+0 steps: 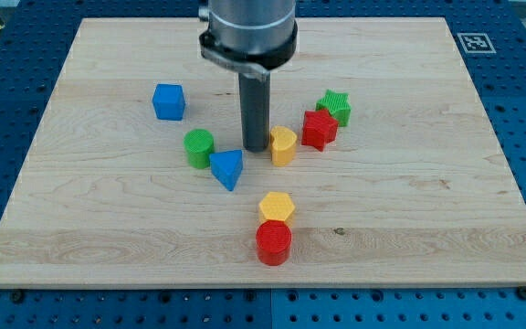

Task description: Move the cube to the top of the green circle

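The blue cube (169,101) is seen in the upper left part of the wooden counter (409,219), standing free with nothing touching it. It is judged to be a small, light, rigid plastic block with ribbed printed faces; it should slide readily on the smooth wood and is not likely to be damaged, though an off-centre push could be expected to spin it or let it slip sideways off the rod. Since no grasp is possible, contact would best be made squarely at the middle of a flat side face, probably the face toward the view's left, so that it is driven rightward. The green circle (199,146), a short cylinder, lies below and to the right of the cube, near but apart, and the spot above it toward the view's top appears unoccupied. A blue triangle (227,168) sits just beside the cylinder at its lower right. My tip (255,148) rests right of the cylinder, just beside a yellow block (283,145), well apart from the cube. The end effector is a plain rod, so nothing opens, closes or clamps. Farther off are found a red star (319,128), a green star (335,106), a yellow hexagon (277,206) and a red cylinder (274,243).
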You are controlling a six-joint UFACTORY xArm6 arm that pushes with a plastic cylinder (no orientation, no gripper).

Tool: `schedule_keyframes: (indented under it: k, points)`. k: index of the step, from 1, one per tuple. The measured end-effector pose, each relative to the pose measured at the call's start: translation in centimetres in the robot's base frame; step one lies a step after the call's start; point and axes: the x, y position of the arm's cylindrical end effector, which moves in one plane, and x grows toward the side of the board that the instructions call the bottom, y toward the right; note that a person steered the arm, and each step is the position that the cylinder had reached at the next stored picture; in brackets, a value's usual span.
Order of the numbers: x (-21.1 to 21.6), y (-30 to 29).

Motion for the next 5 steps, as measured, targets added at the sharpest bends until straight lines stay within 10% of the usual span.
schedule_keyframes:
  k: [5]
  points:
    - [-9.3, -13.0]
